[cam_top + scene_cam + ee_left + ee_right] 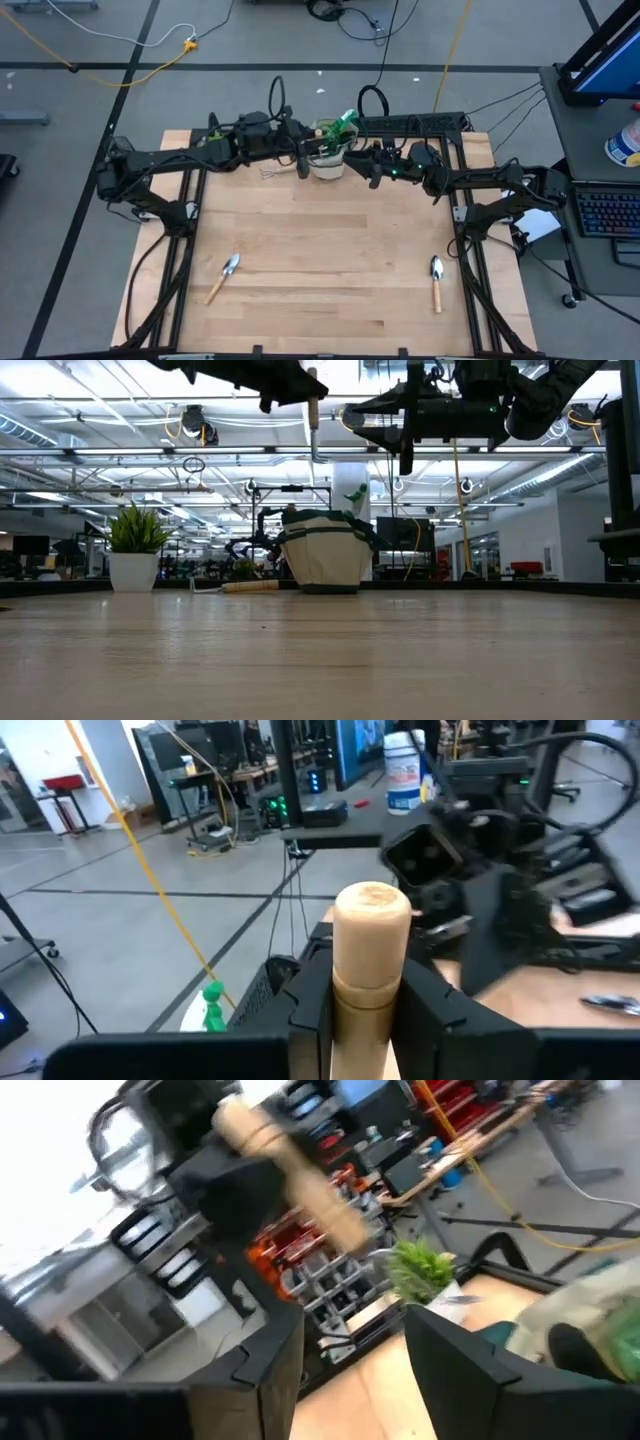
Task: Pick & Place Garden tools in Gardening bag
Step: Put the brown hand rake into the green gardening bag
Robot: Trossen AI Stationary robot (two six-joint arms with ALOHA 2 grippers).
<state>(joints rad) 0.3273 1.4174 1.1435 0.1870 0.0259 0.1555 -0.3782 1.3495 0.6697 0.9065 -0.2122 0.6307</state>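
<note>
Garden tools lie in several places on the wooden worktop (330, 250): one wooden-handled trowel (223, 277) near the front left corner, a second trowel (437, 283) near the front right corner, and a small rake (272, 173) at the back edge, just left of the gardening bag (327, 160). The beige, green-trimmed bag stands at the middle of the back edge with a green spray bottle (343, 124) poking out of it. The left gripper (368, 1005) hovers beside the bag's left side, its fingers clamped on the wooden handle (371, 955) of a tool held upright. The right gripper (372, 165) hangs just right of the bag, its fingers (455, 1360) spread apart and holding nothing. A potted plant (134, 552) stands near the table's back left corner.
</note>
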